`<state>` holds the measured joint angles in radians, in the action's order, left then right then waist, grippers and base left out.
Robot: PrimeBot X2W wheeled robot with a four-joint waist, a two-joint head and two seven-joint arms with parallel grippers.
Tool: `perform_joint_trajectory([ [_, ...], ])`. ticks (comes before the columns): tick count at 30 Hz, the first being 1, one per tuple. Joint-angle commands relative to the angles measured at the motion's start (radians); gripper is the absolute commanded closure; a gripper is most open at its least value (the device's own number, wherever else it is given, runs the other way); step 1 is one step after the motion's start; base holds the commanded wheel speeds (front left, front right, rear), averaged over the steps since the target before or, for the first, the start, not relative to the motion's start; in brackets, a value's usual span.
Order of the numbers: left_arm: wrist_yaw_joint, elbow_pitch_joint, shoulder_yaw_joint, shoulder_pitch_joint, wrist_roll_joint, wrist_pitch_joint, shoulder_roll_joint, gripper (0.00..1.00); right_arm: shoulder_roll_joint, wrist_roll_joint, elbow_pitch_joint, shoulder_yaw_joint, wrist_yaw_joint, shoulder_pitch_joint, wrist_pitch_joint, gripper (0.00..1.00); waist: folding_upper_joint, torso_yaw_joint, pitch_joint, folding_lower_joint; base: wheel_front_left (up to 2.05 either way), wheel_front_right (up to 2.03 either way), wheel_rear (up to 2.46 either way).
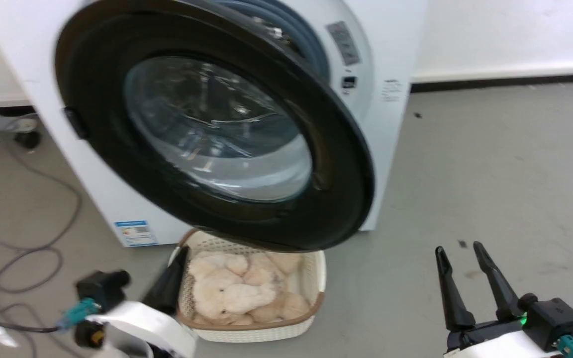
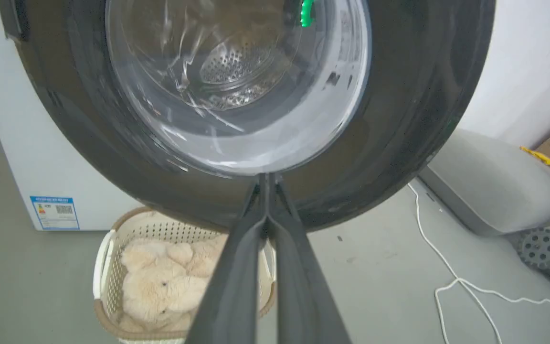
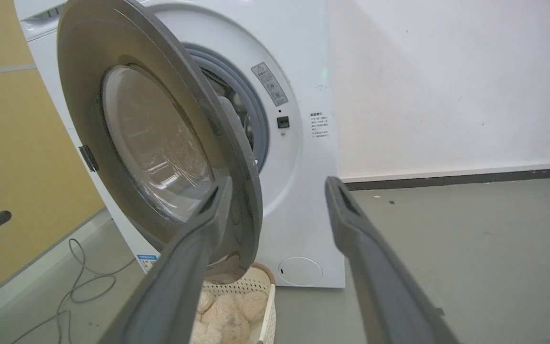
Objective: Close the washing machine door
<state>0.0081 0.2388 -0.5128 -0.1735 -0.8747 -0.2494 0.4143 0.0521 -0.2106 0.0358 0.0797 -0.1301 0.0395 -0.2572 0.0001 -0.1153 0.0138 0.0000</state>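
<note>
Room: a grey floor [image 1: 490, 174] runs to a white wall [image 1: 515, 35], with loose cables [image 1: 28, 258] trailing along the floor's left side.
Washer: the white washer [image 3: 299, 200] stands on the floor. A strip of its grey gasket [image 3: 258, 129] shows behind the door's right edge.
Door: the door [image 1: 217, 129] hangs ajar. It is hinged on the robot's left, and its free right edge stands off the washer's front, with the glossy outer face toward the robot.
Basket: a white basket [image 1: 319, 271] of plush toys [image 1: 241, 293] sits on the floor under the door's lower edge.
Left arm: the left end effector [image 2: 266, 179] has its fingers pressed together and holds nothing. Its tips point toward the door's lower black rim, just below the glass, but are still short of it.
Right arm: the right end effector [image 1: 458, 247] has its fingers apart and empty, over bare floor well to the door's right.
Key relation: the door's outer face lies straight ahead of the left fingers, making the left arm the nearer. A forward push toward the washer looks like the move to swing it shut.
</note>
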Motion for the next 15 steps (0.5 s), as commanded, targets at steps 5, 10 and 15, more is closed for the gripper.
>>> perform_joint_trajectory([
  [5,0.047,-0.219,0.244,0.086,0.252,-0.012,-0.084,1.00,-0.002,0.002,-0.013,-0.015,-0.001,0.019,-0.005,0.00,-0.0001,0.081,-0.028,0.0000,0.00,0.00,0.00],
  [10,0.040,-0.324,0.389,0.225,0.436,-0.012,-0.212,1.00,-0.002,0.000,-0.016,-0.008,-0.001,0.023,-0.005,0.00,-0.0001,0.104,-0.031,0.0000,0.00,0.00,0.00],
  [15,-0.034,-0.313,0.408,0.314,0.581,-0.012,-0.263,1.00,-0.002,0.004,-0.015,0.000,-0.001,0.028,-0.005,0.00,-0.0001,0.119,-0.030,0.0000,0.00,0.00,0.00],
])
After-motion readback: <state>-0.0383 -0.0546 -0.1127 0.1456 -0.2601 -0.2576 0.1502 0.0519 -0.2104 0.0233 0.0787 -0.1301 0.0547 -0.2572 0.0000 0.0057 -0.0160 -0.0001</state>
